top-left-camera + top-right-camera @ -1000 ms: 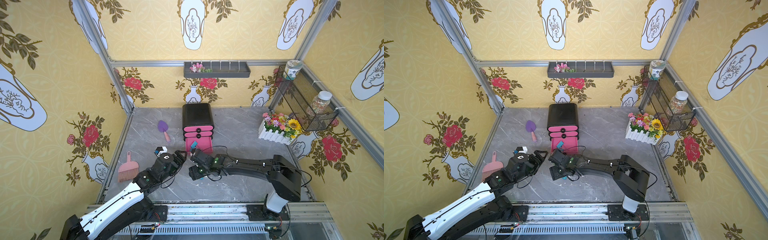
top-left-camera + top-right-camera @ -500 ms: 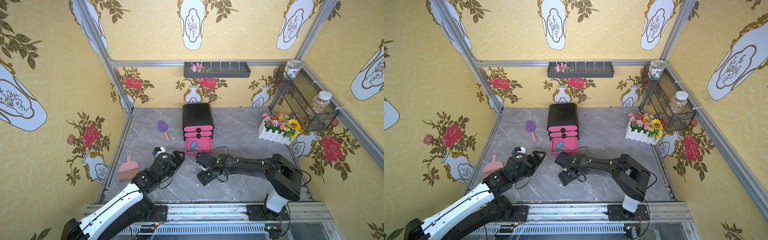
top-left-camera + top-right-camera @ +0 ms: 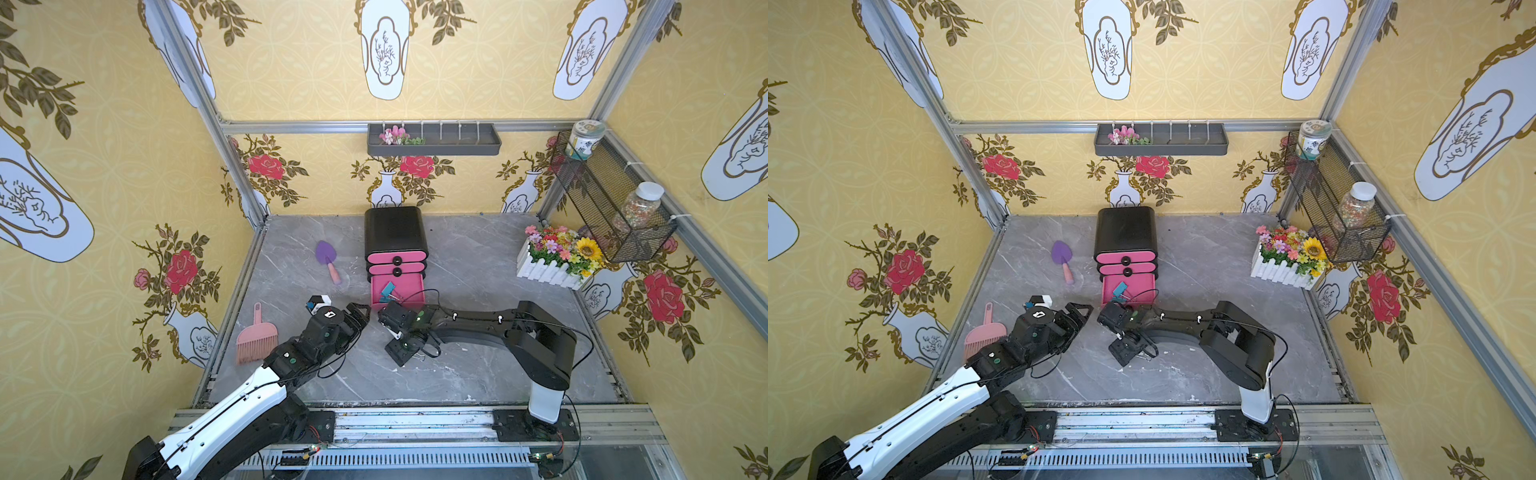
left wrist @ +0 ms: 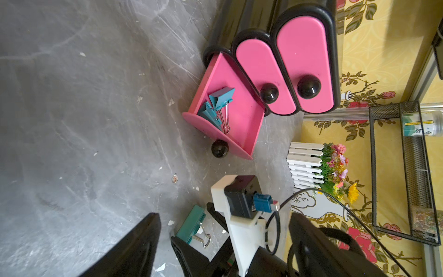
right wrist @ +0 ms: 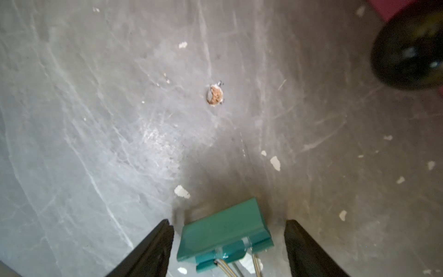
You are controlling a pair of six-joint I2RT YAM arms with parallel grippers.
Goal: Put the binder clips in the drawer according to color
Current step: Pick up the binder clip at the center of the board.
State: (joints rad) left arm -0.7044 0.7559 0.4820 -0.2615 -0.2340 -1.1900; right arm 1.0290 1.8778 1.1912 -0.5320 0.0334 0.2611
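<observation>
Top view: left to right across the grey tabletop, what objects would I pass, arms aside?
Pink plastic hand brush, purple trowel with pink handle, black cabinet with pink drawers, white picket flower box.

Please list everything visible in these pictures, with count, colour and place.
table: one, grey marble, under everything
cabinet: one, black with three pink drawers, back middle; bottom drawer open
clips in the open drawer: at least two, blue
clip on the table: one, teal, before the drawer
scoop: one, purple, left of the cabinet
brush: one, pink, by the left wall
flower box: one, white, right side
wire basket: one, black, right wall, holding two jars
shelf: one, grey, back wall, holding pink flowers
left hand: black, open, empty, near the drawer
right hand: black, open, astride the teal clip, not touching
</observation>
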